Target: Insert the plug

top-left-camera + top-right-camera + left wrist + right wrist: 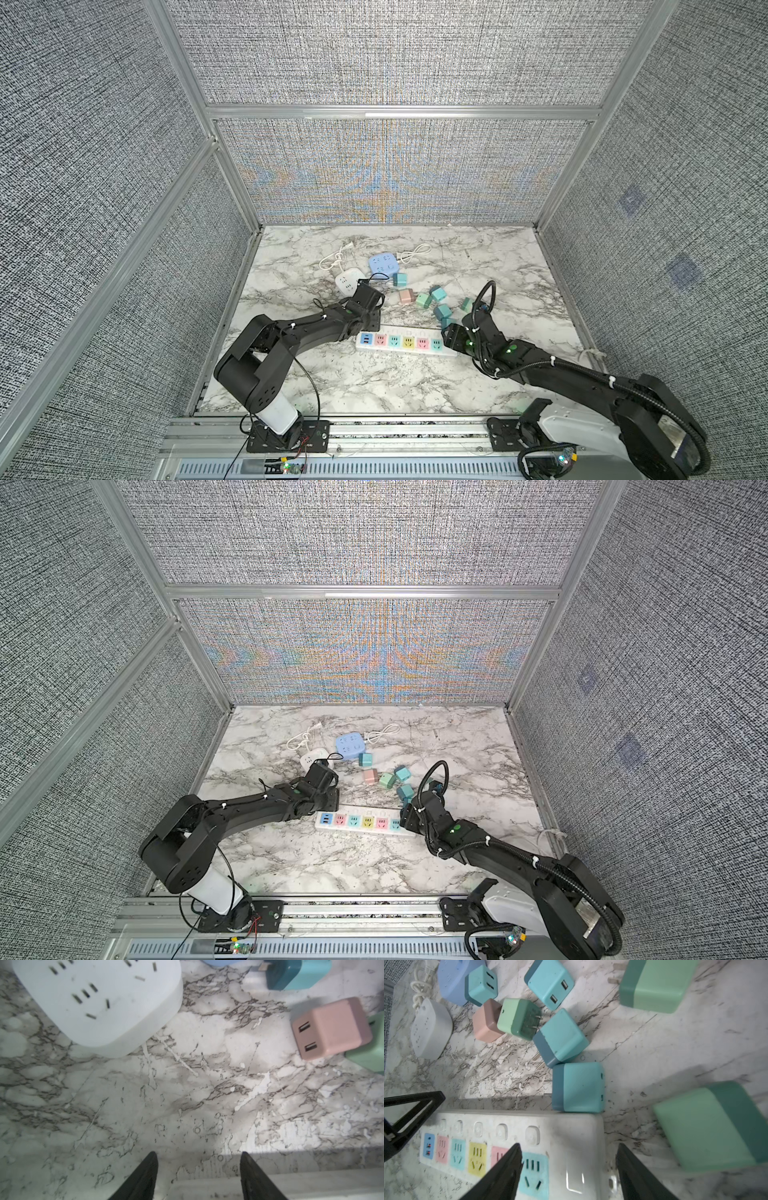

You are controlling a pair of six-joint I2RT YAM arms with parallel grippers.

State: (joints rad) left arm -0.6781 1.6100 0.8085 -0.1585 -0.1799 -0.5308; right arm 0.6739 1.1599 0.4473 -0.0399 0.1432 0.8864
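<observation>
While my left fingers (145, 1174) are hanging open and empty over the surface (187, 1095), my right fingers (504, 1167) are standing open over the end of the power strip (571, 1126).

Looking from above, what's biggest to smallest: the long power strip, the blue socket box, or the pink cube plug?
In a top view:
long power strip
blue socket box
pink cube plug
None look alike.

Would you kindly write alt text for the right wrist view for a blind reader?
The right gripper, jaws open and empty, hangs over the end of a white power strip. On the marble table lie scattered teal plugs, green plugs and a pink plug.
</observation>
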